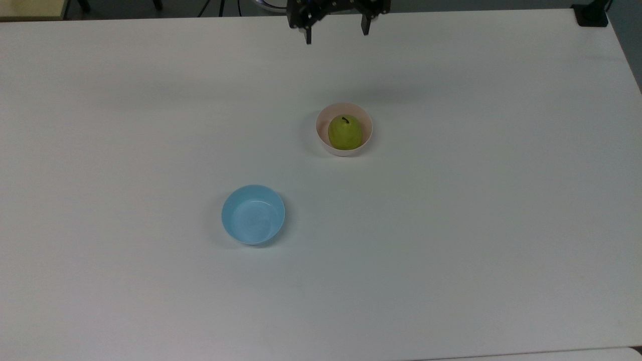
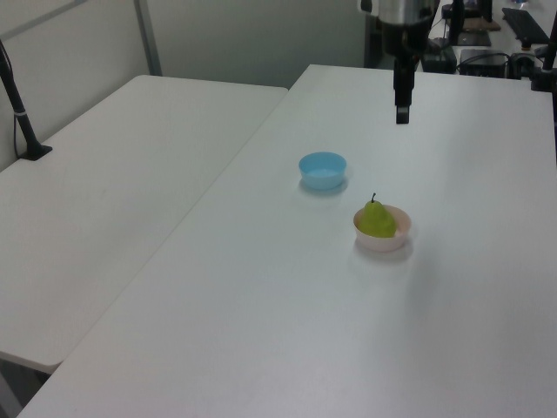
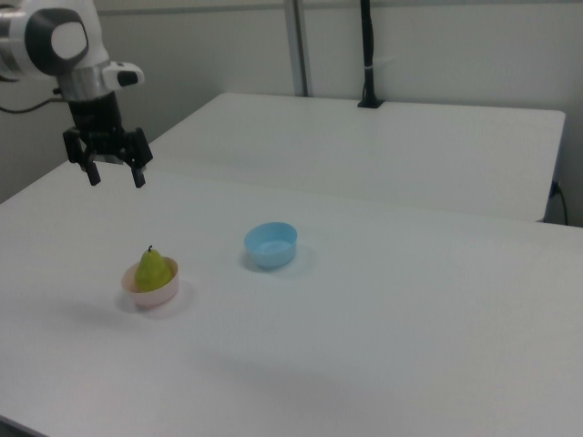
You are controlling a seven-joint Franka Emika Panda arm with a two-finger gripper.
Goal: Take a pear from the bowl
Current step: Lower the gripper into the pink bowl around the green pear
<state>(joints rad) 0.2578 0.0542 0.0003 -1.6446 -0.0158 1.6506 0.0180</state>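
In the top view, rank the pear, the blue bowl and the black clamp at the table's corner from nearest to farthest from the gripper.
Measured from the gripper, which is open at the top edge of the top view:
1. The pear, just below it, sitting in the pink bowl.
2. The blue bowl, lower and toward the top view's left.
3. The black clamp, far off at the top view's upper right corner.
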